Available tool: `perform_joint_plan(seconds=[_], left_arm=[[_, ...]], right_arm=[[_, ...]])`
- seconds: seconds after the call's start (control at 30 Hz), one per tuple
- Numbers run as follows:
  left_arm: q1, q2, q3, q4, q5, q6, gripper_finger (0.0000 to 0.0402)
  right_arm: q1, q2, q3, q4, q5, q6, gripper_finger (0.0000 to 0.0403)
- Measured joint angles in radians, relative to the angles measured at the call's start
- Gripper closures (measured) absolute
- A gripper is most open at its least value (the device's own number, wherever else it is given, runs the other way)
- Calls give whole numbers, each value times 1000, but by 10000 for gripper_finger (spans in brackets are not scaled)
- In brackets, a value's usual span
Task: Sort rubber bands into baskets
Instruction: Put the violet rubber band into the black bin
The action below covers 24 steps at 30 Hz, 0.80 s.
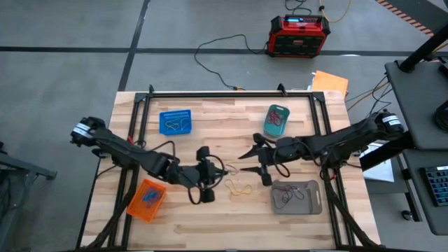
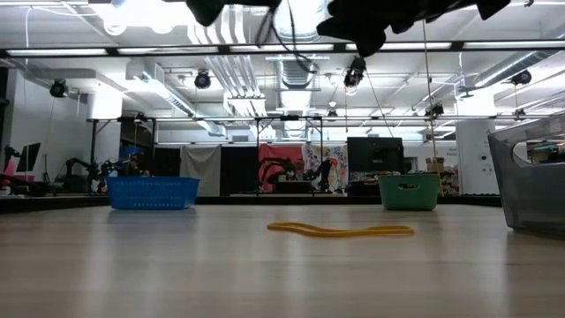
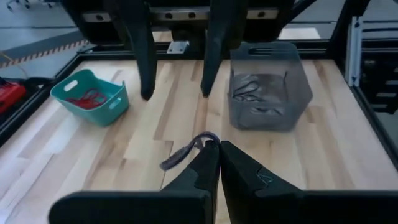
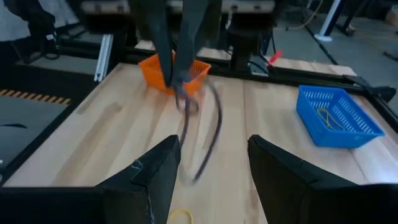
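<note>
My left gripper point(image 3: 214, 152) is above the table's middle point(image 1: 222, 170), shut on a dark grey rubber band point(image 3: 186, 151). My right gripper point(image 4: 214, 171) is open and empty and faces it from the right point(image 1: 253, 166), close to the band. A yellow-tan rubber band point(image 1: 238, 187) lies flat on the table near both grippers and also shows in the low view point(image 2: 340, 230). The blue basket point(image 1: 174, 122), teal basket point(image 1: 276, 120), orange basket point(image 1: 147, 199) and flat grey basket point(image 1: 297, 197) each stand on the table with bands inside. My left gripper pinches the dark grey band between its two fingertips at one end of the loop point(image 3: 202, 142). The fingers slant down from the table's left. The rest of the band hangs slack below the fingertips as a long loop point(image 4: 210, 127), clear of the table.
A black frame runs along the table's far and side edges point(image 1: 231, 93). A red-and-black box point(image 1: 299, 35) with cables sits on the floor beyond the table. Bare wood lies along the near edge point(image 1: 231, 224).
</note>
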Motion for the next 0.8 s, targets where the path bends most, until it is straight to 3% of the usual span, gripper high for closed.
perform_joint_plan(seconds=[0.4, 0.8], left_arm=[[48, 108, 54, 105, 0, 41, 401], [60, 169, 174, 88, 0, 169, 401]], right_arm=[[1, 48, 0, 30, -35, 64, 218], [1, 66, 1, 40, -35, 51, 218]])
